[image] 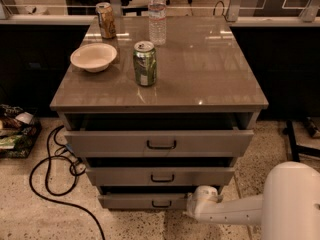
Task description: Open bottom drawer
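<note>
A grey metal cabinet has three drawer fronts, all pulled out a little. The bottom drawer [140, 201] is the lowest thin strip, with a small black loop handle [161, 204]. The white arm reaches in from the lower right. Its gripper [192, 204] is at the right end of the bottom drawer front, just right of the handle. Only the white wrist housing shows clearly.
On the cabinet top [210, 74] stand a green can [144, 63], a tan can [105, 20], a water bottle [157, 15] and a white bowl [93, 57]. A black cable [50, 179] loops on the speckled floor at left, beside a basket of clutter [15, 134].
</note>
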You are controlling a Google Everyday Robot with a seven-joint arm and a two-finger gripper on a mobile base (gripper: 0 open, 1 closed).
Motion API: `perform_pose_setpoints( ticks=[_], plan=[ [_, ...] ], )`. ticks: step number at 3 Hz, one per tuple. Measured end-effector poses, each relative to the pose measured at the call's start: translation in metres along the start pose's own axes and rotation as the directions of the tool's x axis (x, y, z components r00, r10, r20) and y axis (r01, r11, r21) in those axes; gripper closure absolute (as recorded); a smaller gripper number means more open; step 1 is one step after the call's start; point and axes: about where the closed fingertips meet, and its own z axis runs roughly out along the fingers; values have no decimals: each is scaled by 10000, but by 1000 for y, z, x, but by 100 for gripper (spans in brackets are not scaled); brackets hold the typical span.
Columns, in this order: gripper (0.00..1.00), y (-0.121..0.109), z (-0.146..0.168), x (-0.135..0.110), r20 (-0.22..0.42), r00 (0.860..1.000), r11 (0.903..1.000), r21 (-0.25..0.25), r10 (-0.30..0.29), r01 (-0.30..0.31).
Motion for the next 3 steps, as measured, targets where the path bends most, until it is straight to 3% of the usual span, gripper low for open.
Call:
perform_pose_setpoints(
  ticks=[1, 3],
  plan=[
    [82, 0, 0, 0, 0, 10000, 10000, -1, 0, 0],
    [35, 0, 0, 0, 0, 10000, 10000, -2, 0, 0]
  ],
)
